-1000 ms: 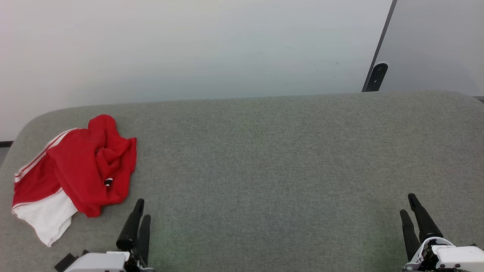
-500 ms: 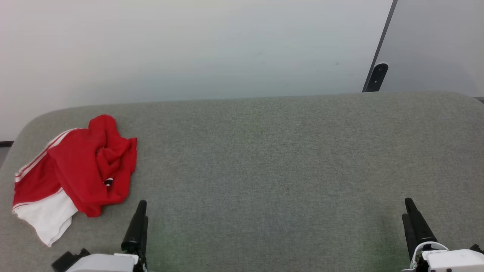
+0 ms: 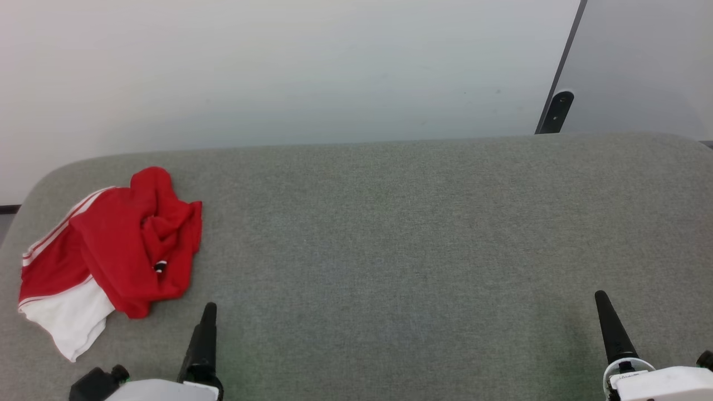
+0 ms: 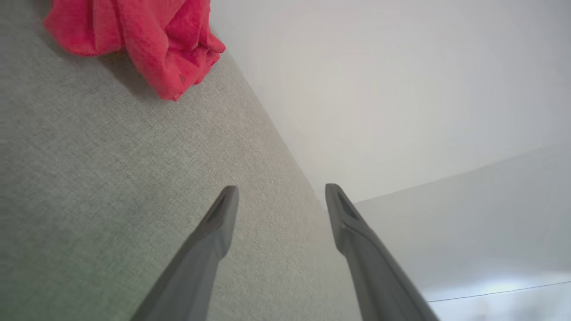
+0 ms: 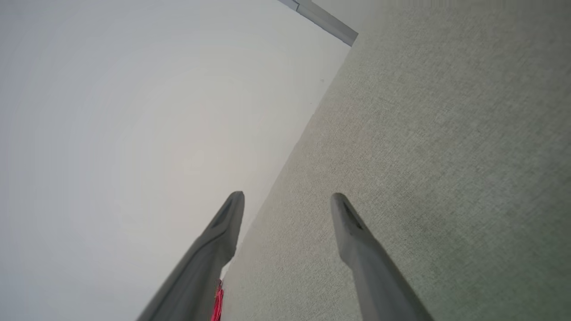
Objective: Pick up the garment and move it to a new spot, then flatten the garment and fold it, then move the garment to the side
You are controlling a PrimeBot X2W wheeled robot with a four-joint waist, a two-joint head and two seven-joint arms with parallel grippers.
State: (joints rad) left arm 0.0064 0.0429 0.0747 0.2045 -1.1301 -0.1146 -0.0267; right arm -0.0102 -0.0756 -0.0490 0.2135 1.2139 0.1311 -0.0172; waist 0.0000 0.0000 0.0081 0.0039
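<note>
Garment [image 3: 111, 245] is a crumpled heap at the 9 o'clock edge of the grey table [image 3: 390, 223], red body bunched over a white sleeve; nothing is flattened or folded yet. Left gripper [image 4: 281, 189] sits low at 7 o'clock, fingers spread, empty. The heap is at its 11 o'clock, near but apart, so my read is that this arm takes the pick. Right gripper [image 5: 287, 196] is at 5 o'clock, also spread and empty, well apart from the cloth, probably parked off the middle, the likely drop spot.
</note>
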